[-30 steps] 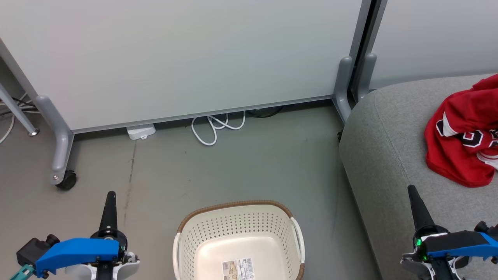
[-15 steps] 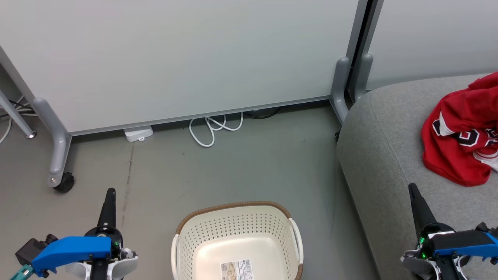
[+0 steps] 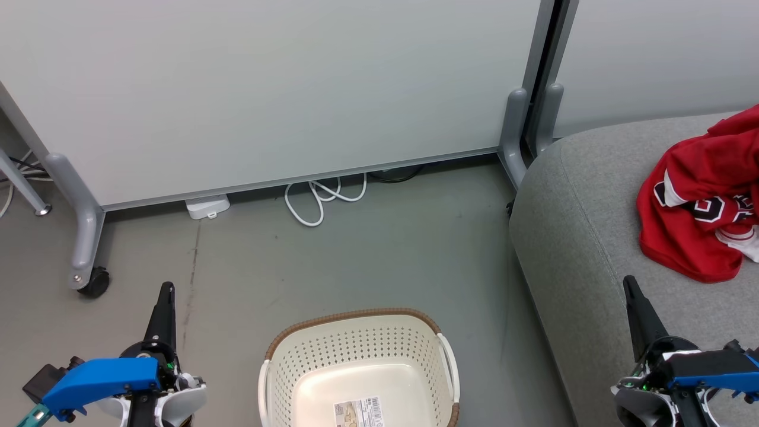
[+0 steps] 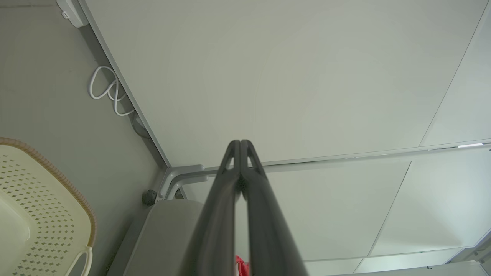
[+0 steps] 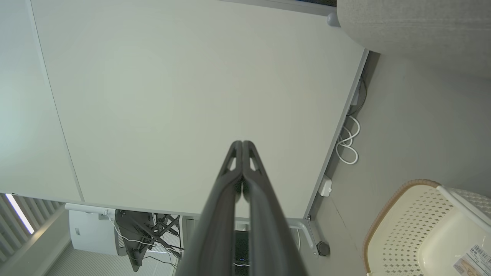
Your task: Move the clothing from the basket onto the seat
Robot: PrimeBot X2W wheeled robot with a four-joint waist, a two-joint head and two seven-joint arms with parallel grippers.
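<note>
Between basket [image 3: 356,345] and seat [image 3: 587,196] edge, open floor [image 3: 483,284]; left fingers [image 3: 163,311] and right fingers [image 3: 639,317] clenched tip to tip.

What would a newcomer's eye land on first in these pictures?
The bright red clothing heaped on the grey seat, at the right of the head view, stands out first. Next is the cream basket on the floor at bottom centre, holding nothing but a label on its bottom. The left gripper and right gripper are shut and hold nothing.
</note>
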